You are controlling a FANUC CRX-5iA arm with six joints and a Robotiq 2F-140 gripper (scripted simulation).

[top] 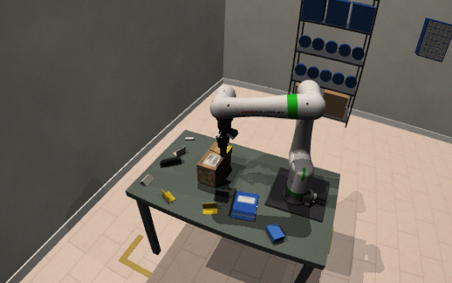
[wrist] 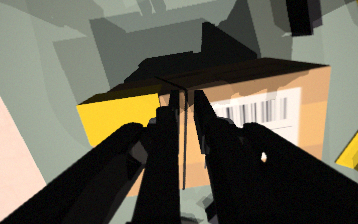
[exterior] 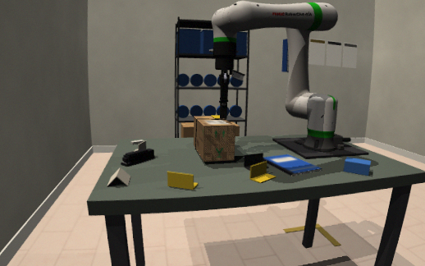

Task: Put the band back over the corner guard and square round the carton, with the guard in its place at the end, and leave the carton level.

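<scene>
The brown carton (top: 205, 173) (exterior: 217, 141) (wrist: 312, 107) stands upright, looking level on the table. A yellow corner guard (top: 229, 149) (wrist: 115, 117) sits over its end, away from the barcode label. The thin black band (wrist: 184, 172) crosses the carton top between guard and label; in the wrist view bare cardboard shows between guard and band. My gripper (top: 223, 154) (exterior: 223, 117) (wrist: 186, 103) points down at the carton top, fingers a narrow gap apart, one on each side of the band. I see nothing pinched between them. The band's lower run is hidden.
On the table (top: 257, 175) are a blue binder (top: 245, 206) (exterior: 292, 163), a blue block (top: 275, 233) (exterior: 357, 166), loose yellow angle pieces (top: 168, 196) (top: 209, 210), a black angle piece (top: 222, 195), a beige one (top: 147, 179) and a black tool (top: 170, 162) (exterior: 139, 157).
</scene>
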